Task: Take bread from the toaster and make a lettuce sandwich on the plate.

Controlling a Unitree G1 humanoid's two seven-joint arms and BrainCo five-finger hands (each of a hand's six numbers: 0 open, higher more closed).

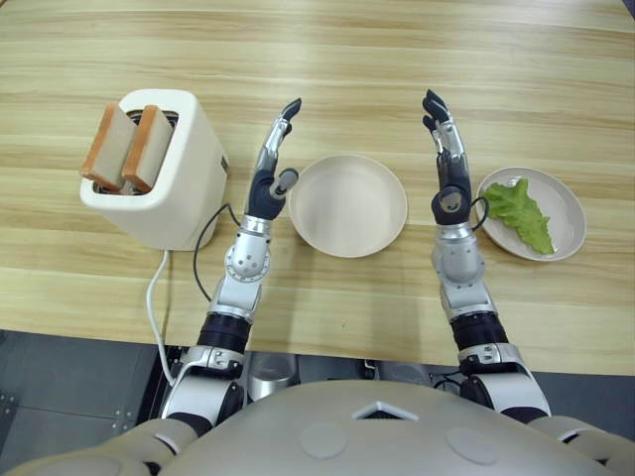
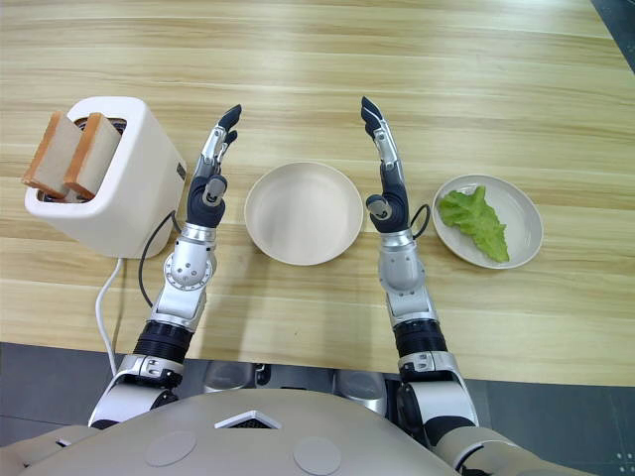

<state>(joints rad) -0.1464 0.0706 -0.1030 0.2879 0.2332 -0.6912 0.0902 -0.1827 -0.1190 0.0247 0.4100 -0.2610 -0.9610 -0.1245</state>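
Both forearms rise from the near edge of the table, one on each side of the empty plate. A white cord trails over that same edge, to the left of the plate and down from the toaster.

The left hand hangs just beside the plate's left rim, fingers stretched out straight and pointing away from the robot, holding nothing. The right hand is posed the same way just beside the plate's right rim, flat, extended and holding nothing.

Right of the plate, beyond the right hand, a lettuce leaf lies on a small plate. Left of the plate, beyond the left hand, stands the white toaster. Two bread slices stick up from its slots, side by side and leaning left.
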